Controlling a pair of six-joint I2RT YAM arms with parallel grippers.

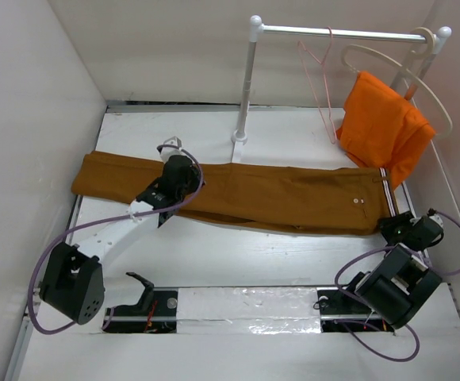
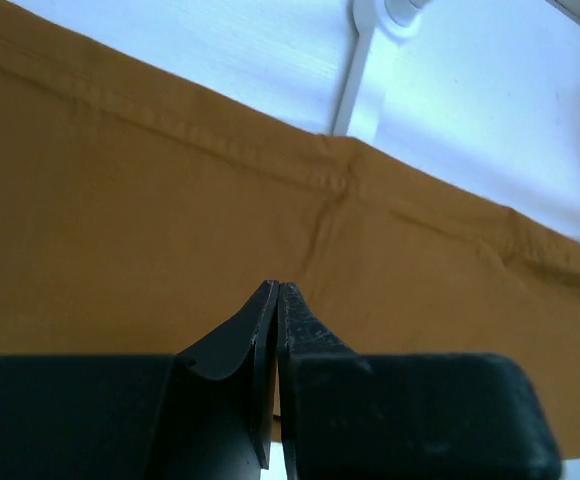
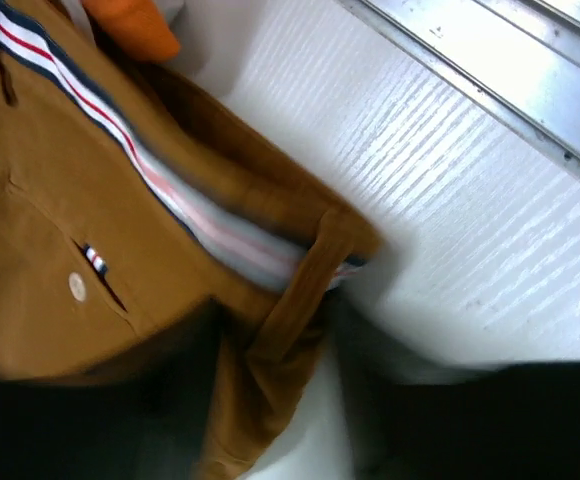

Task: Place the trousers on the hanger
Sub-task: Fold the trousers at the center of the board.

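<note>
While trousers (image 1: 277, 198) lie flat left-to-right, waistband (image 1: 385, 190) rightward, left jaws clenched, right jaws' state unclear

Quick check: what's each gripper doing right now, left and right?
Left gripper: closed, nothing visible in it, well above the trousers.
Right gripper: at the trousers' waistband, too blurred to tell.

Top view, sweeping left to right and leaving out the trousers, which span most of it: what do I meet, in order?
Left gripper → rack post → pink hanger → orange garment.
</note>
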